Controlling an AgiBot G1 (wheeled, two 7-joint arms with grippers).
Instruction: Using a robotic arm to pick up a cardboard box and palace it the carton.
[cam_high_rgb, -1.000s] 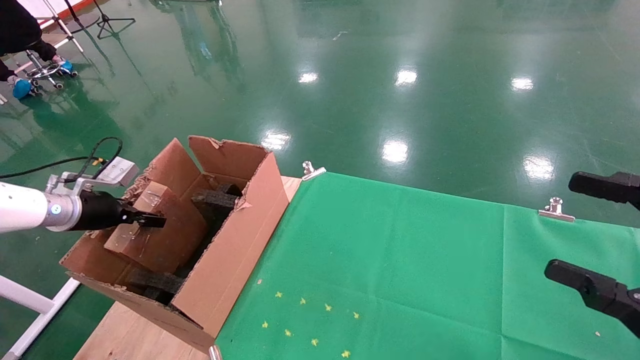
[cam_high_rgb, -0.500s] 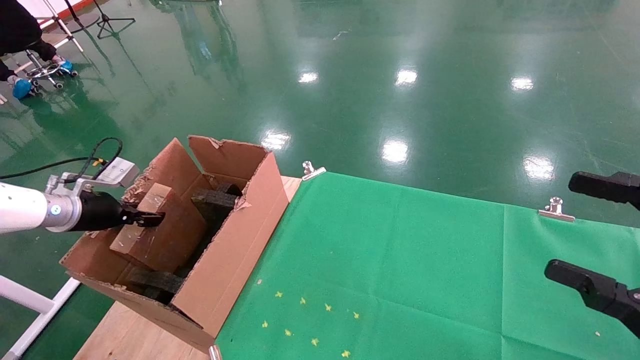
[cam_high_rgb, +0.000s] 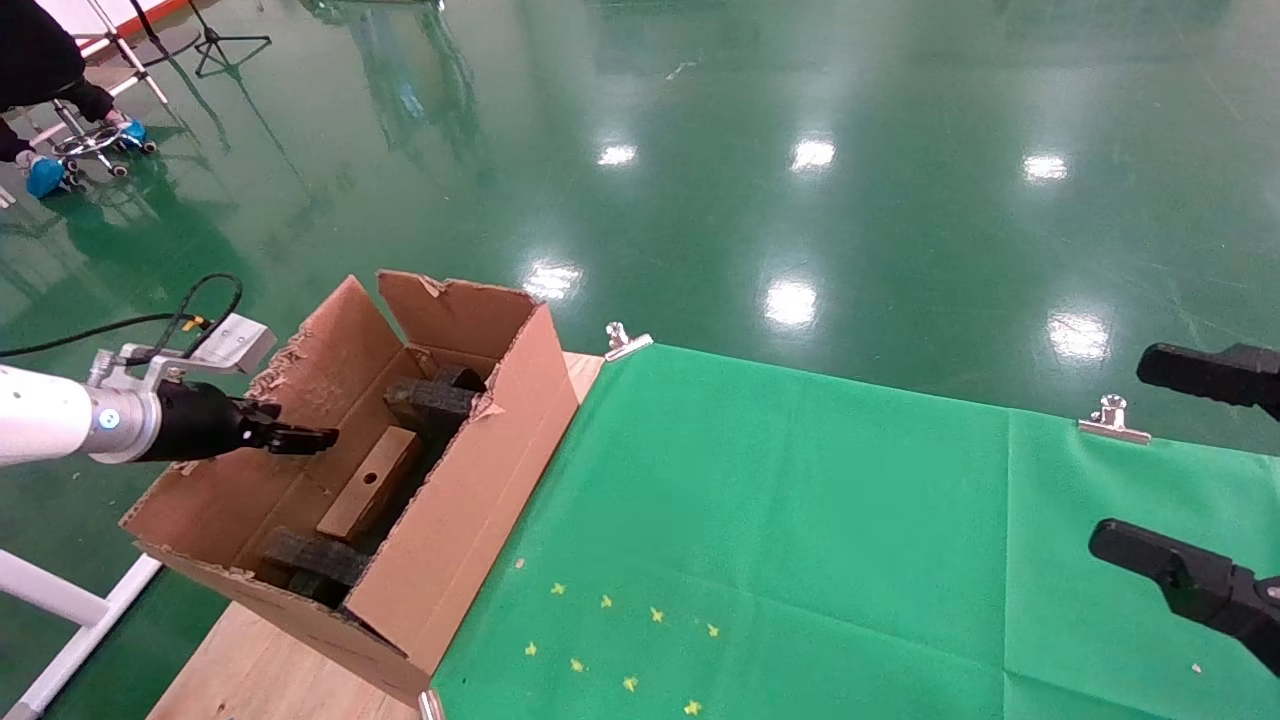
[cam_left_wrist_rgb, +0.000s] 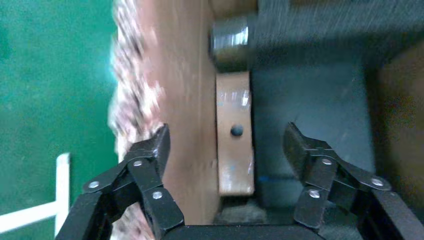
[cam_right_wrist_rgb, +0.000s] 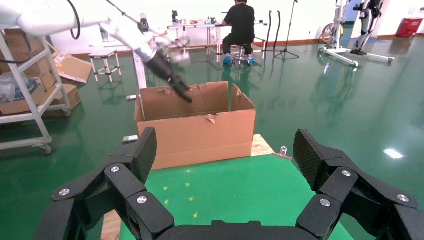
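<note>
The small reddish-brown cardboard box (cam_high_rgb: 368, 484) lies inside the large carton (cam_high_rgb: 470, 480), on its floor, with its round-hole side facing up; it also shows in the left wrist view (cam_left_wrist_rgb: 234, 135). My left gripper (cam_high_rgb: 300, 437), on the white arm, hovers above the carton's left side, open and empty, jaws spread on either side of the box below (cam_left_wrist_rgb: 227, 132). My right gripper (cam_high_rgb: 1125, 450) is open and empty at the far right over the green cloth (cam_right_wrist_rgb: 225, 137). The right wrist view shows the carton (cam_right_wrist_rgb: 200, 132) from its long side.
Black foam pieces (cam_high_rgb: 430, 398) lie in the carton at both ends of the box. The carton's ragged flaps stand up. A green cloth (cam_high_rgb: 780, 520) covers the table, held by metal clips (cam_high_rgb: 627, 340). Bare wood (cam_high_rgb: 260, 670) shows under the carton. A person (cam_right_wrist_rgb: 241, 22) sits far behind.
The box was held tilted at the carton's top by my left gripper. It has left the gripper and now lies on the carton floor. The gripper stays above, open.
</note>
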